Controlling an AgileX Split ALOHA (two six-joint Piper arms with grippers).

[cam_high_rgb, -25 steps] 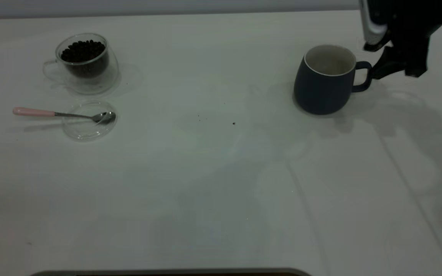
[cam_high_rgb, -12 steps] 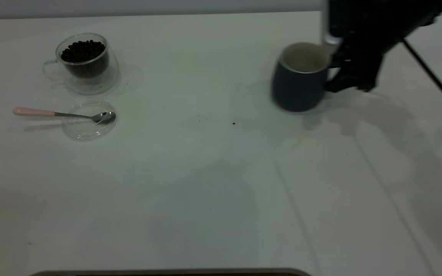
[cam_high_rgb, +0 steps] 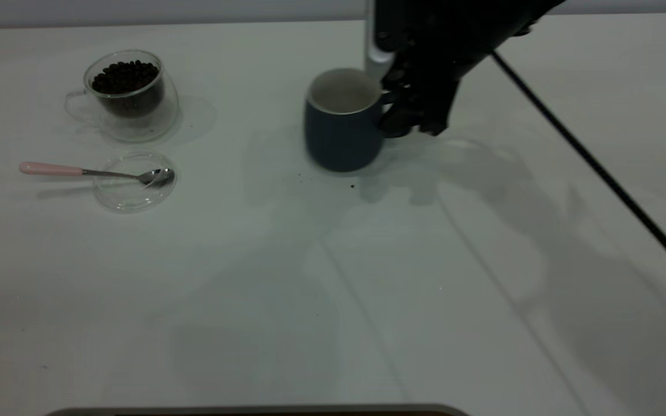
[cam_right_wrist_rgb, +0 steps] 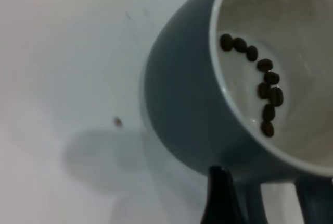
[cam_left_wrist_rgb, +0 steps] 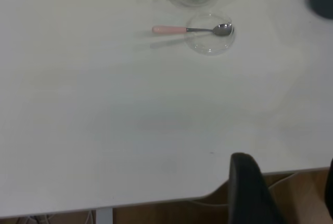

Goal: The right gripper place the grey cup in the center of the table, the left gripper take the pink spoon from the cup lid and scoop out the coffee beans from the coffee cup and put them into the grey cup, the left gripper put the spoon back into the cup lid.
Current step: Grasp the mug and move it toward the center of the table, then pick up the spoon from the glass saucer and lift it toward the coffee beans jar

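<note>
The grey cup (cam_high_rgb: pixel 341 124) stands near the middle of the table (cam_high_rgb: pixel 333 277), toward the back. My right gripper (cam_high_rgb: pixel 393 115) is shut on its handle. In the right wrist view the grey cup (cam_right_wrist_rgb: pixel 208 94) holds several coffee beans (cam_right_wrist_rgb: pixel 265 88), and its handle sits inside my right gripper (cam_right_wrist_rgb: pixel 265 203). At the far left the coffee cup (cam_high_rgb: pixel 128 95) is full of coffee beans (cam_high_rgb: pixel 125 76). The pink spoon (cam_high_rgb: pixel 78 171) lies with its bowl in the cup lid (cam_high_rgb: pixel 130 193). My left gripper (cam_left_wrist_rgb: pixel 290 193) hangs open off the table's edge, far from the pink spoon (cam_left_wrist_rgb: pixel 179 29).
A black cable (cam_high_rgb: pixel 599 167) runs from the right arm across the table's right side. A few dark specks (cam_high_rgb: pixel 352 186) lie just in front of the grey cup. A dark strip (cam_high_rgb: pixel 252 411) borders the near table edge.
My right gripper has carried the grey cup from the table's right side leftward to near the middle. Spoon, lid and coffee cup have not moved.
</note>
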